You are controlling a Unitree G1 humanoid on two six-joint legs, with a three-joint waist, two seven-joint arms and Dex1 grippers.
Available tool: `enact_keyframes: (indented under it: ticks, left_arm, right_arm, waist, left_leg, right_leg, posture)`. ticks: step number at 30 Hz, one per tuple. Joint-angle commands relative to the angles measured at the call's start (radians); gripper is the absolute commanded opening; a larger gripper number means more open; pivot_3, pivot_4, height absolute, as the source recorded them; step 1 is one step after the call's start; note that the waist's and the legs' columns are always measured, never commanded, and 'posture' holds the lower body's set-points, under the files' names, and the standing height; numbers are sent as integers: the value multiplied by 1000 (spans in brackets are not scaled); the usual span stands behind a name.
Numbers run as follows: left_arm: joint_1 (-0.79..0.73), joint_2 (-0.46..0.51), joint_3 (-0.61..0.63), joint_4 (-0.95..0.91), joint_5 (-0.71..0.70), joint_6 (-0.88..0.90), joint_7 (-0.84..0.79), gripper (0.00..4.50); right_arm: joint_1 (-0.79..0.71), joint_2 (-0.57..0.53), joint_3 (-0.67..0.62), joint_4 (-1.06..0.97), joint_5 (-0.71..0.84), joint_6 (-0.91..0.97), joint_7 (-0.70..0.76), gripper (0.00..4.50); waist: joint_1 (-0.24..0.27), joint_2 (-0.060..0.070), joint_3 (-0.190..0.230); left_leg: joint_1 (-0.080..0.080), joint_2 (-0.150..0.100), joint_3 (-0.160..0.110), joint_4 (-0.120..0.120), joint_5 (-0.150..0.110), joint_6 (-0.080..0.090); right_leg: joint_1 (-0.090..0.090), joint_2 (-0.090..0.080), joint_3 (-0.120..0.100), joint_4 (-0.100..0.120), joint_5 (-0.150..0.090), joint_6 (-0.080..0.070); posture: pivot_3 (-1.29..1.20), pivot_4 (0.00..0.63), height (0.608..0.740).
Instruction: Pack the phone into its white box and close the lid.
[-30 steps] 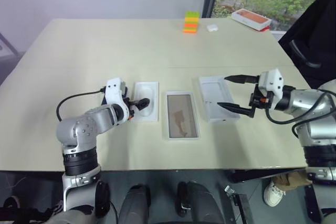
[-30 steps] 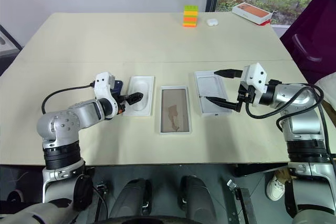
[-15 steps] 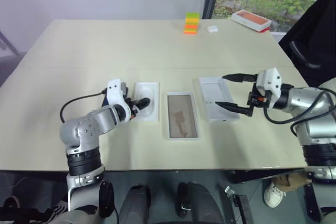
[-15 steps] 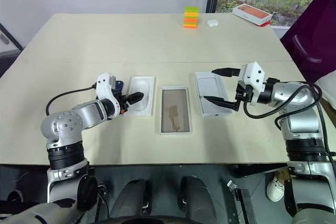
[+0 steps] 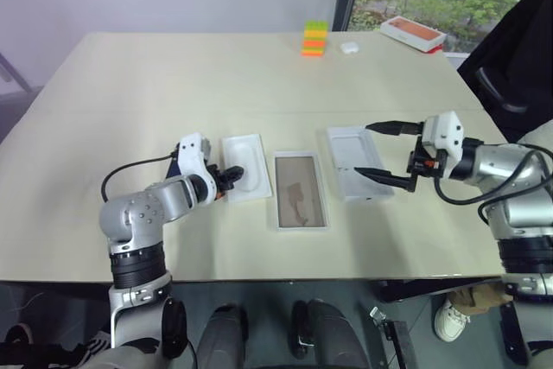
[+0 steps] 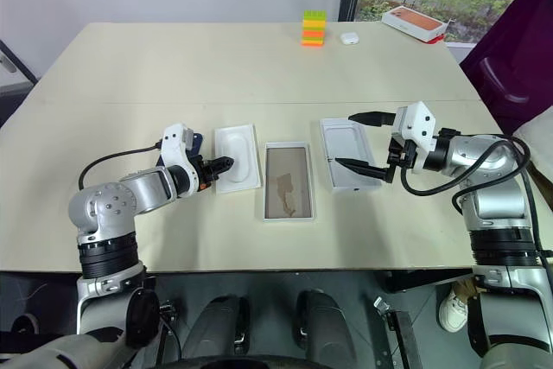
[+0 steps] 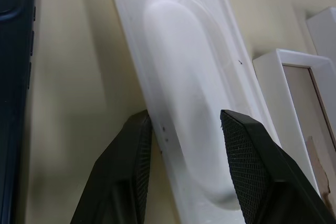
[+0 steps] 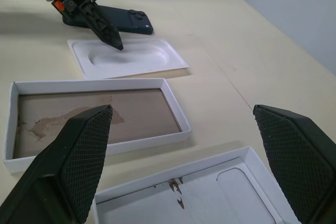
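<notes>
The left tool [image 7: 184, 169] is closing on the edge of the white insert [image 5: 244, 178] with its 2 fingers, with the phone [image 8: 121, 18] beside it. The right tool [image 5: 380, 152], spread wide, hovers over the lid [image 5: 356, 160]; the white box [image 5: 299, 190] lies between them on the worktop [image 5: 259, 75].

Your left gripper [image 6: 223, 162] sat at the near-left edge of the white insert [image 6: 238, 156], fingers partly open and closing. Beyond it, toward your right gripper [image 6: 359, 139], lay the white box [image 6: 286, 211], then the lid [image 6: 344, 164], over which the right fingers [image 6: 365, 117] stood spread wide.
</notes>
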Motion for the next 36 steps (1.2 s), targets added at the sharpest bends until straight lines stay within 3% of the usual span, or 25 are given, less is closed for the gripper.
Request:
enact_keyframes:
  ticks: [1, 2, 10, 12, 17, 23, 30, 36]
  left_arm:
    - [18, -21, 3, 14, 7, 34, 13, 371]
    - [18, -22, 5, 12, 9, 34, 14, 26]
    - [-11, -70, 130, 17, -46, 28, 20, 26]
    - [-39, -76, 218, 25, -82, 59, 31, 26]
    - [-84, -56, 304, -3, -127, 150, 31, 26]
    - [-102, -52, 270, -105, -137, 259, 17, 26]
    - [-120, -139, 212, -184, -170, 272, 63, 26]
    - [-91, -201, 145, -191, -195, 272, 96, 26]
  right_arm:
    - [-23, 4, -16, -26, 11, -12, -7, 4500]
    - [-22, 4, -16, -28, 11, -12, -8, 4500]
    - [-12, 0, -19, -30, 13, -4, -7, 4500]
    - [1, 5, -15, -69, 40, 53, -12, 4500]
    - [51, 22, 13, -194, 81, 166, -30, 4500]
    - [83, 29, 34, -232, 89, 227, -24, 4500]
    - [76, -4, 41, -196, 151, 363, 61, 4500]
    - [57, 11, 39, -178, 118, 338, 44, 4500]
  waist:
    - [1, 0, 0]
    - [2, 0, 0]
    - [0, 0, 0]
    - [0, 0, 0]
    - [-2, -1, 0]
    - [0, -1, 1]
    - [0, -1, 1]
    - [-2, -1, 1]
  left_leg:
    - [0, 0, 0, 0, 0, 0]
    - [0, 0, 0, 0, 0, 0]
    - [0, 0, 0, 0, 0, 0]
    - [0, 0, 0, 0, 0, 0]
    - [-1, 0, -1, -1, 0, 0]
    - [-2, 0, -1, -1, 0, 0]
    - [-2, 0, -2, -1, 0, 0]
    - [-2, 0, -2, -1, 0, 0]
  right_leg:
    - [0, 0, 0, 0, 0, 0]
    - [0, 0, 0, 0, 0, 0]
    - [0, 0, 0, -1, 0, 0]
    - [0, 0, 0, -1, 0, 0]
    - [-1, 1, 0, -1, 0, 1]
    - [-1, 0, -1, -1, -1, 2]
    - [-1, 0, -1, -1, -1, 2]
    - [-1, 0, 0, -2, -1, 2]
  posture:
    - [0, 150, 740]
    - [0, 150, 740]
    - [0, 150, 740]
    - [0, 150, 740]
    - [0, 150, 740]
    - [0, 150, 740]
    - [0, 150, 740]
    - [0, 150, 740]
